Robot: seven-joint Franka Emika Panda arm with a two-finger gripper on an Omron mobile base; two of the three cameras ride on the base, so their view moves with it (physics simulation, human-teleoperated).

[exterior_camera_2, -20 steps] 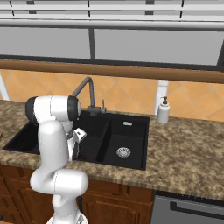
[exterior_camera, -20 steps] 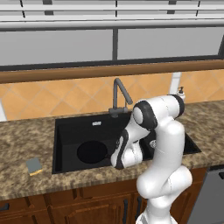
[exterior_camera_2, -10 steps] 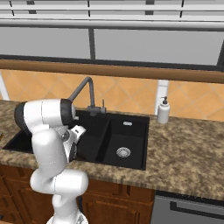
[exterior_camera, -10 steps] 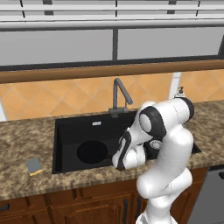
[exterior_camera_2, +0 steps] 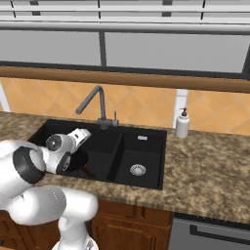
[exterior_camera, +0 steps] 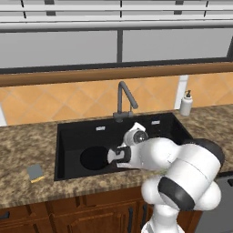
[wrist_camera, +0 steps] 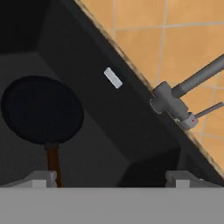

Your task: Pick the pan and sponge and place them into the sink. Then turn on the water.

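Pincer (wrist_camera: pixel 111 177) first: in the hand view its two tips sit wide apart at the bottom with nothing between them, so it's spread and empty, looking down into the large basin of the sink (wrist_camera: pixel 109 127). The pan (wrist_camera: pixel 42 109) lies flat on the basin floor, handle (wrist_camera: pixel 53 159) pointing back toward the left tip, which reads to me like the pan part of the job is done. The faucet (wrist_camera: pixel 175 103) base and its thin side lever sit up on the back rim against the orange tile. From the left base view, the arm is folded low over the sink's front edge with the hand out over the basin, and the pan shows as a dark disc on the left side of it. The sponge (exterior_camera: pixel 35 173) is on the speckled granite counter (exterior_camera: pixel 22 145) left of the sink, well apart from the hand, so I'd guess that's the next target. A white soap dispenser (exterior_camera: pixel 185 103) stands at the back right. Right base view: the small basin's silver drain (exterior_camera_2: pixel 137 170) is clear, gooseneck faucet (exterior_camera_2: pixel 95 105) behind the divider, wood cabinets below, window strip above.
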